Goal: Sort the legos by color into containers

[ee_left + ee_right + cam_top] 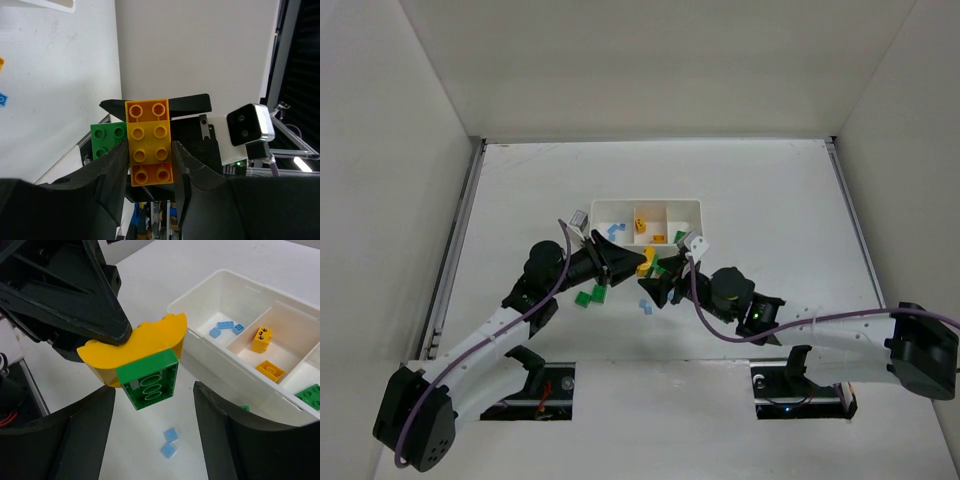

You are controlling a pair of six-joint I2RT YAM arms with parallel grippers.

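L fingers [107, 175] pinching yellow-orange plastic brick [149, 142] w/ green brick [150, 382] stuck on, over counter centre beside white 3-compartment plastic tray [647, 202]; R fingers [235, 440] spread round green one, prob. to split 2 colours.

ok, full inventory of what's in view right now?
tray: one, white, three compartments, on the table
blue legos in tray: three, pale blue, left compartment in the top view
yellow legos in tray: two, yellow-orange, middle compartment
green lego in tray: at least one, green, right compartment
loose blue legos: at least three, pale blue, table near tray
loose green legos: at least two, green, table under left arm
held stack: one, yellow-orange plus green, in left gripper
table: one, white
left gripper: one, black, shut on held stack
right gripper: one, black, open below the stack
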